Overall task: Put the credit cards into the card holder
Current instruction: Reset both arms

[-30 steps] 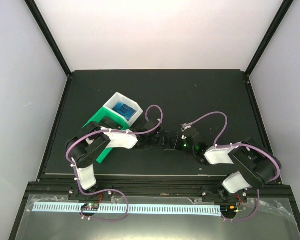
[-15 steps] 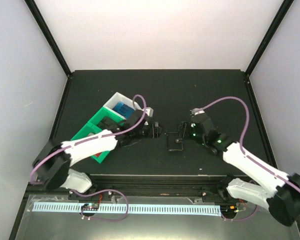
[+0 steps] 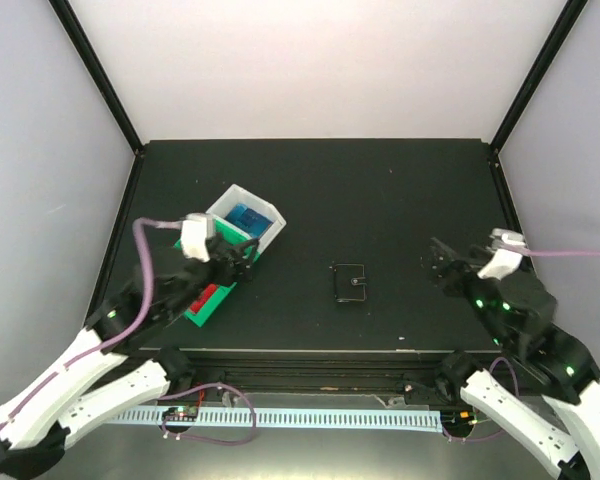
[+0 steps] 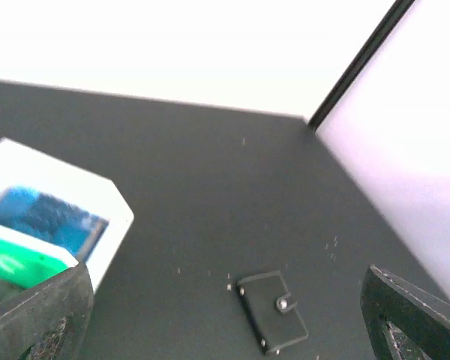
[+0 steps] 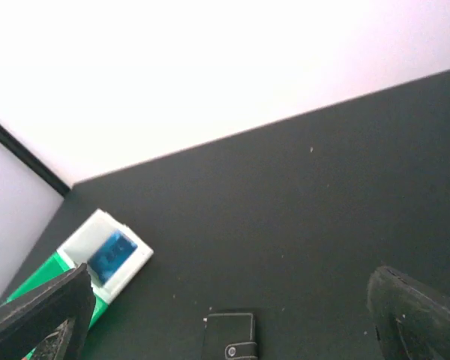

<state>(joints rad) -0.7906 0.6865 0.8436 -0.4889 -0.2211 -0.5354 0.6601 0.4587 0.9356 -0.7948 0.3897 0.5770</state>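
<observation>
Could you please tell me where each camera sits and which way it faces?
Top external: above, behind the bases, looking down on the table; left arm and right arm show.
Left wrist: on its arm, facing forward-right; open fingers frame the bottom corners.
Right wrist: on its arm, facing forward-left; fingers likewise.
Shared: all three show the card holder and white tray.

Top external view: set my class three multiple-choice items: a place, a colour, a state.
1. Where does the card holder lie?
A) in the far left corner
B) on the table, near its middle
C) against the far edge

2. What colour is the card in the white tray?
A) red
B) yellow
C) blue

3. The card holder is:
A) folded shut, strap snapped
B) spread open
C) standing on edge

Answers: 1 B, bare table surrounds it; 2 C, blue shows inside the tray; 3 A, the snap sits on the closed flap.
</observation>
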